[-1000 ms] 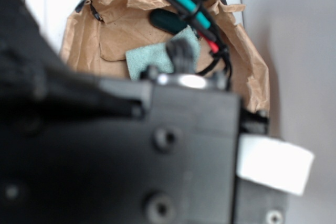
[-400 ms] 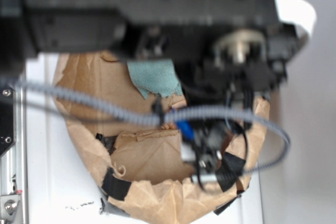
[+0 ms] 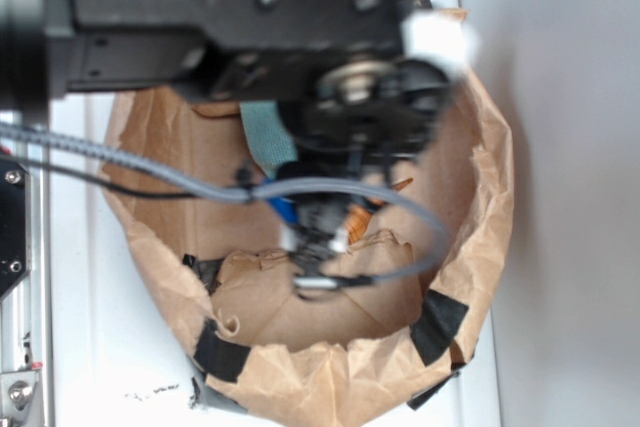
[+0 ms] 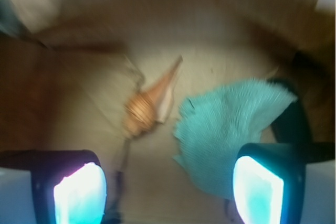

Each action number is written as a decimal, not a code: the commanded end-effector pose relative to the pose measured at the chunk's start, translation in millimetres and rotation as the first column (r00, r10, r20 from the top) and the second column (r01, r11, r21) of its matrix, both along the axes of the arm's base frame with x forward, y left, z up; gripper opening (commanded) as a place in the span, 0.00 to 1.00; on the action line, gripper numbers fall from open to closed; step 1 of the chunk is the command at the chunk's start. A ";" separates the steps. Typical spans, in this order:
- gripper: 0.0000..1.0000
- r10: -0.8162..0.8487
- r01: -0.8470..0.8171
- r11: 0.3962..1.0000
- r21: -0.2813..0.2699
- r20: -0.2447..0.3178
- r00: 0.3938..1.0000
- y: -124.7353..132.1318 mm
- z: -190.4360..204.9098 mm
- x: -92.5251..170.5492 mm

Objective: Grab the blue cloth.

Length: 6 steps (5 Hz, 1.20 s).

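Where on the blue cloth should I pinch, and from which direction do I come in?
Come straight down on the blue cloth, which lies flat on the brown paper. Pinch its middle, away from the seashell beside it and the dark object at its far edge. The gripper has its jaws open; one already overlaps the cloth.

The pale teal-blue terry cloth (image 4: 226,132), ribbed with frayed edges, lies flat and rumpled just beside the tan spiral seashell (image 4: 148,104).

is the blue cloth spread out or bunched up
Mostly spread: in the wrist view the blue cloth lies flat on brown paper, one corner under a jaw.
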<state>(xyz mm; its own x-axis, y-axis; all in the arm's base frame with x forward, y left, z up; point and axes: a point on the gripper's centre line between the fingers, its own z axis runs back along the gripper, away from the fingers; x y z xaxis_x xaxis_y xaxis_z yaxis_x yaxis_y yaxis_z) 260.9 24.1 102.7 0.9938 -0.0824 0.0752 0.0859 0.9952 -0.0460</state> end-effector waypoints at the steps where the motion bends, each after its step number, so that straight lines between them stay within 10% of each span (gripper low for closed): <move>1: 1.00 0.007 -0.017 0.997 0.072 0.130 0.991 20.9 -25.4 10.5; 3: 1.00 0.041 -0.059 0.988 0.144 0.120 0.992 15.4 -63.5 21.6; 4: 0.00 0.075 -0.111 0.979 0.171 0.205 0.976 7.6 -73.6 19.9; 6: 0.00 0.040 -0.043 0.999 0.014 0.180 0.983 4.2 -2.3 -1.1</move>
